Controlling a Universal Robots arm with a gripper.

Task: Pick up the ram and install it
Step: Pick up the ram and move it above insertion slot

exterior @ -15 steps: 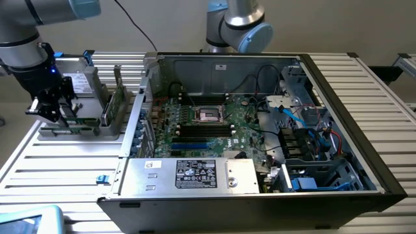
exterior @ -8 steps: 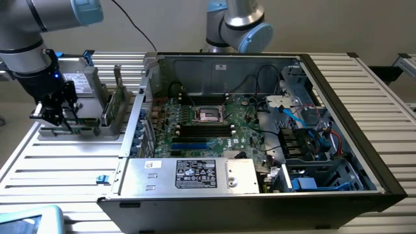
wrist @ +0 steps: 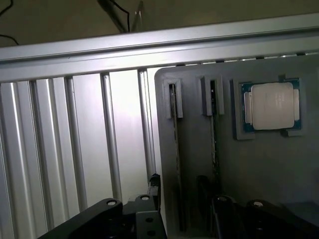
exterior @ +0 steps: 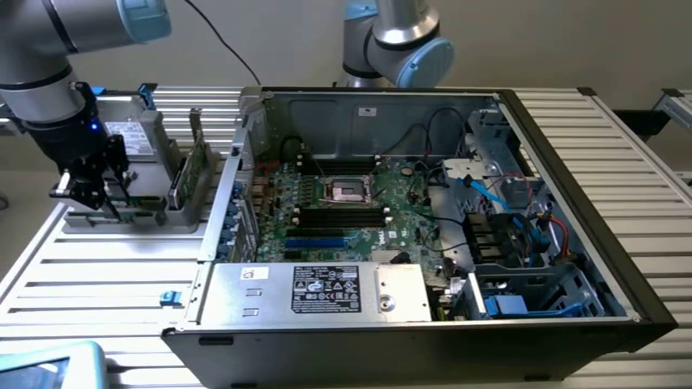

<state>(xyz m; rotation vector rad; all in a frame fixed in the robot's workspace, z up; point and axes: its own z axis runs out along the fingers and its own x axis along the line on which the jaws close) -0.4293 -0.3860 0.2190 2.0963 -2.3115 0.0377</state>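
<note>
The ram (exterior: 194,158) stands up on its thin edge in a gray holder (exterior: 130,223) on the counter (exterior: 87,275). In the ext. view that is at approx 9 o'clock from the open PC case (exterior: 638,267). In the wrist view the ram (wrist: 175,149) shows edge-on in its slot. A second stick (wrist: 214,134) is just beside it, and the silver chip (wrist: 271,105) sits past that.

The hand (exterior: 96,198) hangs low over the holder, at approx 11 o'clock from the ram in the ext. view. Its fingers (wrist: 107,216) are apart w/ nothing in them. The ram's thin line runs into the gap between them.

My tips for this pick-up step:
- Keep the gap lined up w/ the ram, one finger on each flat side.
- Go straight down, no tilt.
- Watch the second stick, it's v. close to one finger and easy to bump.
- Grab near the middle of the top edge so the ram won't swing.
- Squeeze softly, as the board is thin.
- Pull straight up out of the slot so it can't jam.
</note>
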